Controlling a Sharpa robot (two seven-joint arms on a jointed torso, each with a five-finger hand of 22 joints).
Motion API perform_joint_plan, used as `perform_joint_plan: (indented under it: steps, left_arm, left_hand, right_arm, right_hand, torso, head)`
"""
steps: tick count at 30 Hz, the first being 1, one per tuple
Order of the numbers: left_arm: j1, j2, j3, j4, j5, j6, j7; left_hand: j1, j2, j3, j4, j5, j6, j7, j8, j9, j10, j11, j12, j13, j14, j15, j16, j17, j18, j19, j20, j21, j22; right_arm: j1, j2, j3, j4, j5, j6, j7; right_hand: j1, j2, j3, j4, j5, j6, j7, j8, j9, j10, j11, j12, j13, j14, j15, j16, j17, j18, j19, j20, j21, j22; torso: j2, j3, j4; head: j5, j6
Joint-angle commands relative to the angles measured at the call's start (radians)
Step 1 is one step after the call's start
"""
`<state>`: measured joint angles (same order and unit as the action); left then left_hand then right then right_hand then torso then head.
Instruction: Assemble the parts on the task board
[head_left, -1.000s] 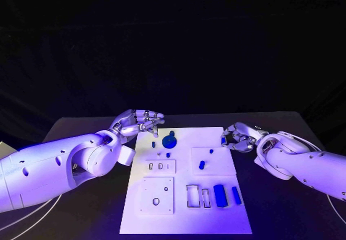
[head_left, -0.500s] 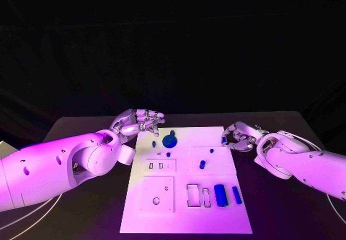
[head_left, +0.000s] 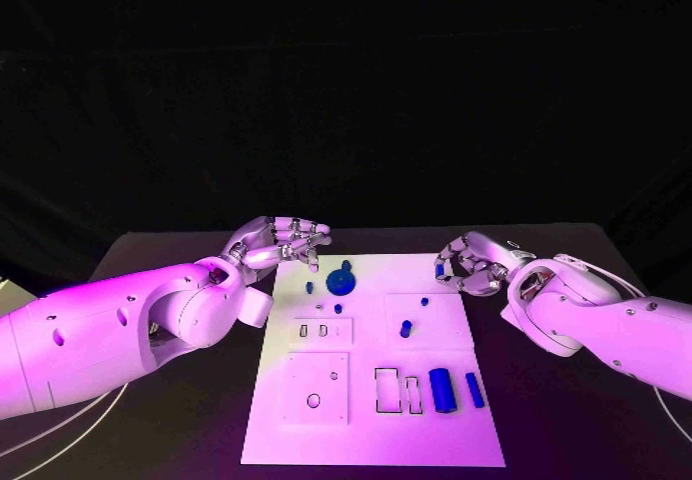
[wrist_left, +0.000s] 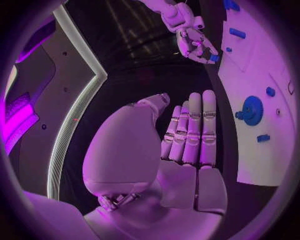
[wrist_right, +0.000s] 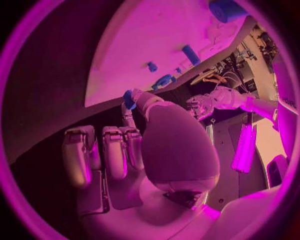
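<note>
The white task board (head_left: 378, 440) lies in the middle of the black table. On it are a round blue gear (head_left: 340, 282), small blue pegs (head_left: 307, 287), an oblong blue piece (head_left: 405, 327), a thick blue block (head_left: 441, 390) and a narrow blue bar (head_left: 475, 390). My right hand (head_left: 469, 266) hovers at the board's far right edge and pinches a small blue part (wrist_right: 129, 98) between thumb and finger. Over the board's far left corner my left hand (head_left: 281, 242) hangs with nothing in it; its fingers (wrist_left: 194, 130) lie side by side. The gear (wrist_left: 252, 110) sits just beyond them.
Open rectangular slots (head_left: 387, 391) stand beside the blue block near the board's front. An oval hole (head_left: 313, 401) is in the front left plate. Bare black table (head_left: 173, 420) surrounds the board on both sides.
My right hand has risen a little and shifted toward the far edge of the board, still pinching the small blue part. The left hand has stayed in place.
</note>
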<state>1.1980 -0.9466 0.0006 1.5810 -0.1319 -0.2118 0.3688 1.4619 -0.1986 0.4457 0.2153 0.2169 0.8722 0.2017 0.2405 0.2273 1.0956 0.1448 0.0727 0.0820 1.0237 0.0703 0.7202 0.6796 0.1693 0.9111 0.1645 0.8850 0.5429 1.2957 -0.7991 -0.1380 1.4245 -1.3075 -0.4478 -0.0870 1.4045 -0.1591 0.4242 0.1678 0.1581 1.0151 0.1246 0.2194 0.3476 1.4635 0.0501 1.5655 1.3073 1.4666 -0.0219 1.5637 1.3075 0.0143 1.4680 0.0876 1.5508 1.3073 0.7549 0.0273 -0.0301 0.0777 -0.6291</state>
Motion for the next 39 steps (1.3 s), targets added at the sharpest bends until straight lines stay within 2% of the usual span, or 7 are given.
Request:
perform_joint_plan:
  steps: [1, 8, 15, 19, 25, 29, 39]
  left_arm:
    - [0.001, 0.005, 0.000, -0.004, -0.002, 0.007, 0.005]
    - [0.000, 0.018, 0.000, -0.017, 0.027, 0.008, 0.001]
    - [0.000, 0.024, 0.000, -0.046, 0.071, -0.007, 0.002]
    - [0.000, 0.023, 0.000, -0.059, 0.083, -0.019, 0.005]
    - [0.000, 0.023, 0.000, -0.064, 0.089, -0.027, 0.006]
    - [0.000, 0.021, 0.000, -0.062, 0.090, -0.029, 0.006]
    - [0.001, 0.021, 0.000, -0.060, 0.086, -0.027, 0.004]
  left_hand:
    - [-0.003, 0.003, 0.005, 0.002, -0.005, -0.007, 0.003, -0.003, 0.001, -0.005, -0.001, 0.003, 0.001, -0.007, 0.003, 0.007, 0.000, 0.014, -0.008, 0.002, 0.006, 0.001]
    - [-0.024, -0.003, -0.004, 0.014, -0.006, -0.009, 0.003, -0.003, 0.004, -0.004, -0.001, 0.004, 0.002, -0.009, 0.005, 0.009, -0.001, 0.014, -0.015, 0.004, 0.008, 0.002]
    - [-0.042, -0.009, -0.017, 0.025, -0.007, -0.010, 0.003, -0.003, 0.006, -0.003, -0.001, 0.006, 0.003, -0.008, 0.006, 0.013, -0.001, 0.014, -0.018, 0.006, 0.007, 0.001]
    - [-0.047, -0.009, -0.022, 0.029, -0.008, -0.007, 0.003, -0.001, 0.007, -0.001, -0.002, 0.008, 0.004, -0.008, 0.005, 0.015, 0.000, 0.014, -0.018, 0.007, 0.007, 0.001]
    - [-0.052, -0.010, -0.026, 0.033, -0.010, -0.007, 0.002, 0.000, 0.008, 0.000, -0.002, 0.009, 0.005, -0.008, 0.005, 0.016, 0.000, 0.014, -0.018, 0.007, 0.007, 0.000]
    - [-0.053, -0.010, -0.027, 0.033, -0.010, -0.007, 0.002, 0.000, 0.008, 0.001, -0.002, 0.009, 0.005, -0.008, 0.005, 0.017, 0.000, 0.014, -0.018, 0.007, 0.007, 0.000]
    - [-0.051, -0.010, -0.028, 0.033, -0.010, -0.006, 0.002, 0.000, 0.009, 0.001, -0.002, 0.009, 0.005, -0.008, 0.005, 0.017, 0.000, 0.015, -0.018, 0.007, 0.007, 0.000]
  right_arm:
    - [0.013, 0.007, 0.001, 0.050, -0.041, -0.021, -0.107]
    - [0.018, 0.071, 0.001, 0.142, -0.065, -0.020, -0.205]
    - [-0.016, 0.164, -0.006, 0.188, -0.122, -0.033, -0.278]
    - [-0.043, 0.219, -0.010, 0.182, -0.160, -0.035, -0.296]
    - [-0.073, 0.276, -0.016, 0.150, -0.192, -0.039, -0.329]
    - [-0.089, 0.303, -0.019, 0.130, -0.210, -0.038, -0.346]
    - [-0.117, 0.354, -0.023, 0.095, -0.245, -0.022, -0.365]
  right_hand:
    - [0.005, 0.006, 0.007, -0.004, -0.005, 0.003, -0.001, 0.003, 0.002, 0.104, -0.007, 0.001, 0.260, 0.098, -0.005, -0.002, 0.234, -0.009, 0.091, -0.007, 0.000, 0.247]
    - [0.003, 0.005, 0.008, -0.005, -0.007, 0.004, -0.002, 0.005, 0.003, 0.103, -0.007, 0.000, 0.259, 0.097, -0.005, -0.003, 0.234, -0.009, 0.091, -0.007, 0.001, 0.248]
    - [-0.011, 0.000, 0.010, -0.001, -0.020, 0.007, -0.003, 0.010, 0.007, 0.103, -0.008, 0.000, 0.259, 0.098, -0.005, -0.002, 0.234, -0.010, 0.094, -0.008, 0.005, 0.251]
    - [-0.019, -0.005, 0.009, 0.001, -0.023, 0.009, -0.005, 0.013, 0.008, 0.104, -0.010, 0.001, 0.260, 0.098, -0.006, -0.002, 0.235, -0.010, 0.095, -0.008, 0.007, 0.253]
    - [-0.020, -0.005, 0.010, 0.001, -0.022, 0.010, -0.006, 0.015, 0.009, 0.103, -0.011, -0.001, 0.258, 0.097, -0.006, -0.003, 0.233, -0.011, 0.096, -0.008, 0.009, 0.254]
    - [-0.020, -0.005, 0.010, 0.000, -0.021, 0.011, -0.006, 0.015, 0.009, 0.102, -0.011, -0.001, 0.258, 0.097, -0.006, -0.004, 0.231, -0.011, 0.096, -0.008, 0.008, 0.254]
    - [-0.021, -0.007, 0.011, 0.000, -0.018, 0.010, -0.007, 0.016, 0.010, 0.102, -0.012, -0.002, 0.258, 0.097, -0.007, -0.003, 0.232, -0.011, 0.096, -0.009, 0.008, 0.254]
  torso:
    - [-0.007, -0.0028, -0.0061]
    - [-0.015, -0.0070, -0.0052]
    - [-0.022, -0.0118, -0.0025]
    - [-0.023, -0.0147, -0.0025]
    - [-0.022, -0.0154, -0.0005]
    - [-0.019, -0.0127, -0.0010]
    - [-0.019, -0.0121, -0.0003]
  head:
    - [0.011, -0.005]
    - [0.032, -0.018]
    - [0.039, -0.031]
    - [0.040, -0.039]
    - [0.045, -0.048]
    - [0.048, -0.054]
    - [0.049, -0.064]
